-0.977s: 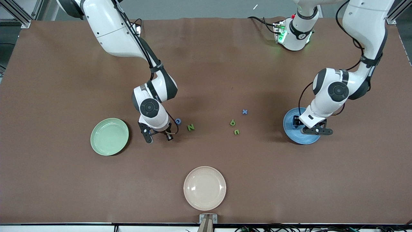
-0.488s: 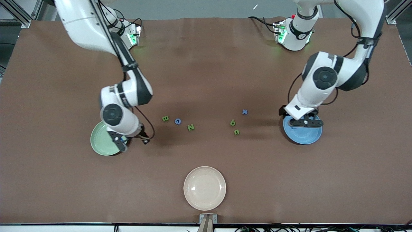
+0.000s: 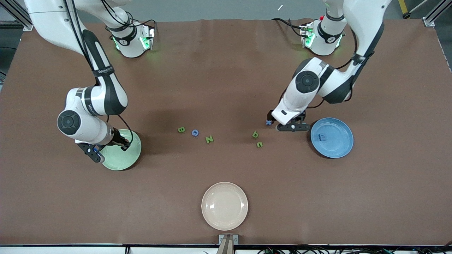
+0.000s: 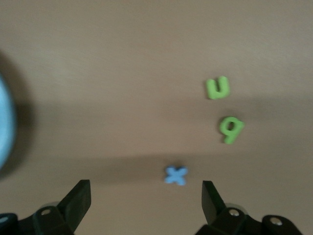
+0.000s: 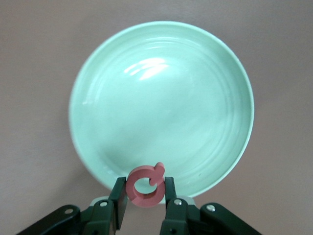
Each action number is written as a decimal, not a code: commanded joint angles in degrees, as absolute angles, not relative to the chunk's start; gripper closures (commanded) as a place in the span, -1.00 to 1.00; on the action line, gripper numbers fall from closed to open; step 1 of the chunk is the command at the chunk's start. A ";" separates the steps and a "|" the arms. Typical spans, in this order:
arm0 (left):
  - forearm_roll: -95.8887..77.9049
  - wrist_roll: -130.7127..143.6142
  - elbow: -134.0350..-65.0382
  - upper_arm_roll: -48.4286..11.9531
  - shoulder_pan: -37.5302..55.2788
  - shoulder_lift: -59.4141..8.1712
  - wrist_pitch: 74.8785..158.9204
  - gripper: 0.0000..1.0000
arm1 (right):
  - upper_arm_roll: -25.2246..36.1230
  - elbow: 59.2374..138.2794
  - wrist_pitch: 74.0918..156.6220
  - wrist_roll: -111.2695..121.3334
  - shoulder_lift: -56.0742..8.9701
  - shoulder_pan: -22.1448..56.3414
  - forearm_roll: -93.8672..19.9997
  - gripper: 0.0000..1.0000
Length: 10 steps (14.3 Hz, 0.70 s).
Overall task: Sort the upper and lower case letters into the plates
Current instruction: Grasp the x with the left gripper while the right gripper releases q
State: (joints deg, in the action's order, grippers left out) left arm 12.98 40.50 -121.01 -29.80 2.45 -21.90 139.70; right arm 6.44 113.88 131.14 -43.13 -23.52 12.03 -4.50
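My right gripper (image 3: 107,151) is shut on the pink-red Q (image 5: 145,187) and holds it over the rim of the mint green plate (image 3: 122,161), which shows bare in the right wrist view (image 5: 161,98). My left gripper (image 3: 284,124) is open and empty, well above the table near the blue x (image 3: 268,122), which lies just ahead of the jaws in the left wrist view (image 4: 176,176). The green 9-like letter (image 3: 255,134) and green u (image 3: 259,144) lie beside it. The blue m (image 3: 322,137) lies in the sky blue plate (image 3: 339,146). Green B (image 3: 181,129), blue G (image 3: 195,133) and green N (image 3: 209,139) lie mid-table.
A cream-white plate (image 3: 224,206) sits near the table's front edge, nearer the front camera than the letters. The arm bases stand at the table's robot edge.
My right arm swung from beside the G to the mint plate with the Q. My left arm moved off the blue plate to the x, leaving the m in that plate.
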 commanded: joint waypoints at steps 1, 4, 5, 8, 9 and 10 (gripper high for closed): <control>14.50 42.98 -119.53 -29.45 4.39 -26.09 142.99 -0.99 | 5.27 120.92 139.53 -41.66 -22.23 11.07 -4.66 0.99; 19.06 43.07 -119.88 -29.53 4.31 -28.65 144.05 -0.99 | 5.19 121.55 141.50 -41.66 -22.94 11.07 -4.66 0.97; 19.51 43.07 -119.88 -29.53 4.48 -29.17 144.05 -0.96 | 5.27 121.38 141.68 -41.66 -23.81 11.25 -4.66 0.96; 21.88 43.33 -119.97 -29.53 4.66 -30.76 144.14 -0.84 | 5.19 121.38 143.26 -41.75 -24.96 11.16 -4.75 0.85; 22.23 44.11 -119.88 -29.53 4.66 -31.11 144.14 -0.78 | 5.19 121.38 143.17 -41.84 -25.22 11.16 -4.83 0.54; 22.67 45.25 -119.80 -29.53 4.75 -31.37 144.14 -0.58 | 5.19 121.29 143.17 -41.75 -25.22 10.99 -4.83 0.03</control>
